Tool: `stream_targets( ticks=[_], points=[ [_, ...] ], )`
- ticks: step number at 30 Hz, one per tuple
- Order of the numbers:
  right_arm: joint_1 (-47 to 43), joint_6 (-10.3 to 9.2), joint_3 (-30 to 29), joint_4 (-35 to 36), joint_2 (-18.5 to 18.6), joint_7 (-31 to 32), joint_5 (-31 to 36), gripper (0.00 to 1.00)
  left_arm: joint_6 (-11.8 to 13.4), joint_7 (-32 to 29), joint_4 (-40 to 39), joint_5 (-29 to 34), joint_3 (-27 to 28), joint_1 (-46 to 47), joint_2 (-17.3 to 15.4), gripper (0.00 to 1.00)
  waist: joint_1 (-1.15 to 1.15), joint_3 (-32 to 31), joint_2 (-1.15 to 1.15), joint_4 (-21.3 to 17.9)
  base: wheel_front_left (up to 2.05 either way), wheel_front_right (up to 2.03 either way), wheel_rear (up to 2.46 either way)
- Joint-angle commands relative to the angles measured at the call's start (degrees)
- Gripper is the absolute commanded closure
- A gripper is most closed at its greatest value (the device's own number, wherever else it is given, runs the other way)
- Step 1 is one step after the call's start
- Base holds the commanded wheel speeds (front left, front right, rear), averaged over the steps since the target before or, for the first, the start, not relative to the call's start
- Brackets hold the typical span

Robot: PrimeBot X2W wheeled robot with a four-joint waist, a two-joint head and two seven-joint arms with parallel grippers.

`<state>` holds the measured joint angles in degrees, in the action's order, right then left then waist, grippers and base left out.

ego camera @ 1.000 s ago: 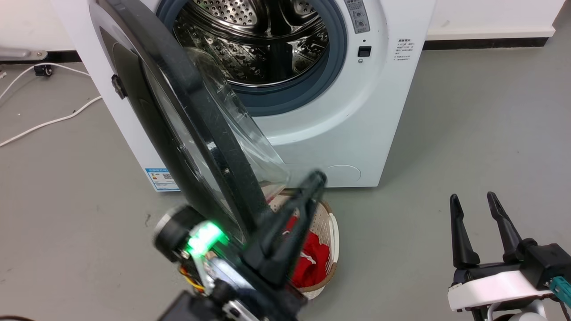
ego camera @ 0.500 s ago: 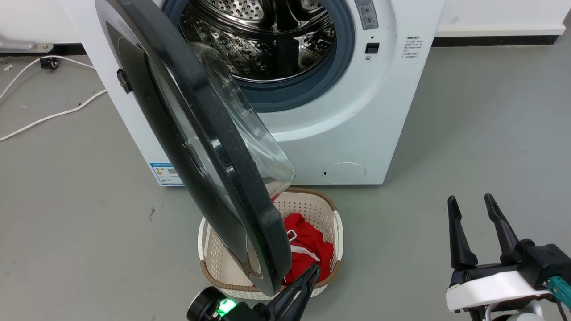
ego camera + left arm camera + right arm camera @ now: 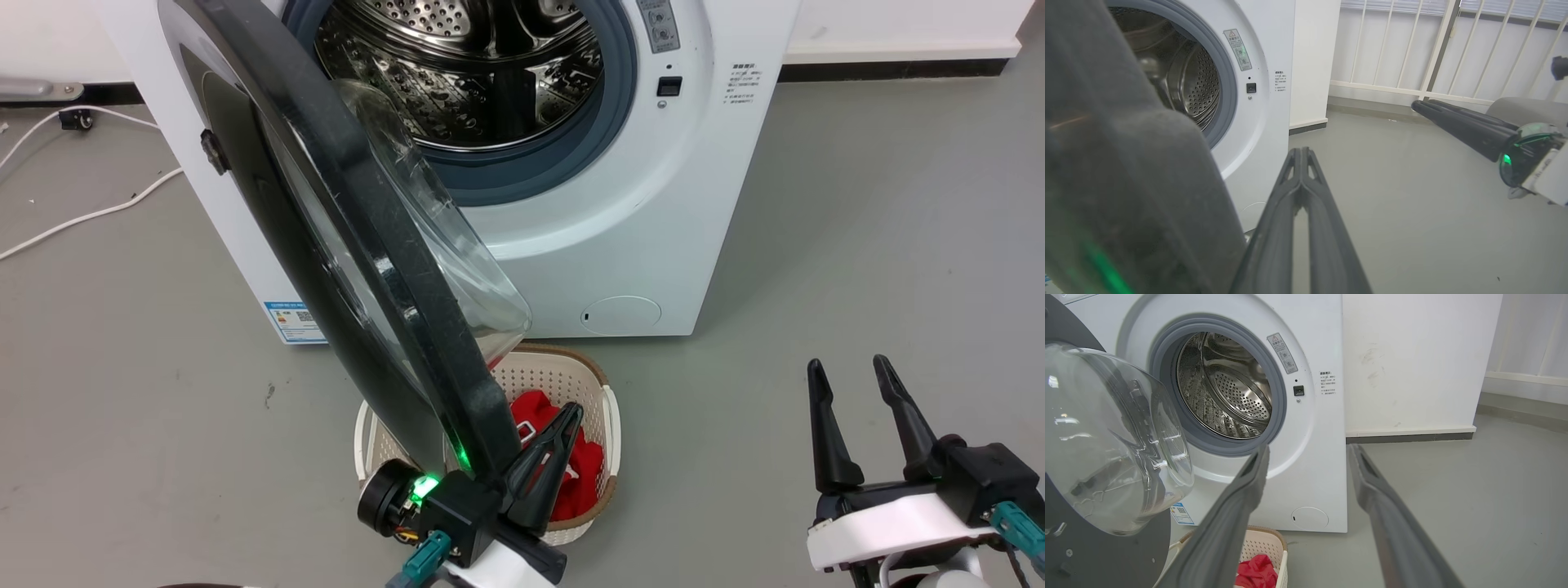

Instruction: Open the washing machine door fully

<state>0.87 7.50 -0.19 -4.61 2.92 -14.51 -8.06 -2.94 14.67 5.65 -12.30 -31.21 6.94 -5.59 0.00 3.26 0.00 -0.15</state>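
The white washing machine (image 3: 653,204) stands ahead, its steel drum (image 3: 457,73) exposed. The washing machine door (image 3: 343,196) swings out towards me, nearly edge-on, glass bowl (image 3: 441,245) facing right. My left gripper (image 3: 571,412) is shut with nothing in it, fingers pointing up just right of the door's lower rim; contact is unclear. In the left wrist view the shut left gripper (image 3: 1300,152) sits beside the blurred dark door (image 3: 1126,183). My right gripper (image 3: 849,367) is open at the lower right, far from the door. The right wrist view shows the right gripper (image 3: 1309,451) open before the machine (image 3: 1310,355) and the door (image 3: 1114,437).
A cream perforated basket (image 3: 611,425) holding red cloth (image 3: 584,478) sits on the floor under the door's lower edge. White cables (image 3: 82,216) lie on the floor at left. A white railing (image 3: 1437,49) stands to the machine's right.
My left gripper moved down overall and is still next to the door's lower rim. The head camera shifted slightly; the door's angle looks the same.
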Motion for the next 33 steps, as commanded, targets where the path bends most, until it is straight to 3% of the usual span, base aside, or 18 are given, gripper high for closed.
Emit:
stream_targets(
  ticks=[1,10,17,33],
  points=[
    [-0.13,-0.02,0.13,-0.17,-0.08,0.07,-0.34,0.00,0.74,0.26,0.96,-0.09,0.80,0.96,0.18,1.00,0.00,-0.09,0.00,-0.09,0.00,0.00,0.00],
    [-0.69,-0.02,0.47,-0.31,-0.08,0.47,-1.04,0.00,2.20,0.47,1.86,-0.02,2.46,-0.34,0.13,1.00,0.00,-0.46,0.00,-0.01,0.00,0.00,0.00],
    [-1.40,-0.02,0.08,0.28,-0.08,0.75,-1.31,0.00,3.21,0.52,-1.95,0.15,3.73,-3.66,-0.19,1.00,0.00,-0.47,0.00,1.84,0.00,0.00,0.00],
    [-0.27,-0.02,0.69,0.49,-0.07,1.71,-1.19,0.00,4.63,0.47,-8.86,-0.06,5.65,-12.14,-0.93,1.00,0.00,0.32,0.00,13.78,0.00,0.00,0.00]
  ],
)
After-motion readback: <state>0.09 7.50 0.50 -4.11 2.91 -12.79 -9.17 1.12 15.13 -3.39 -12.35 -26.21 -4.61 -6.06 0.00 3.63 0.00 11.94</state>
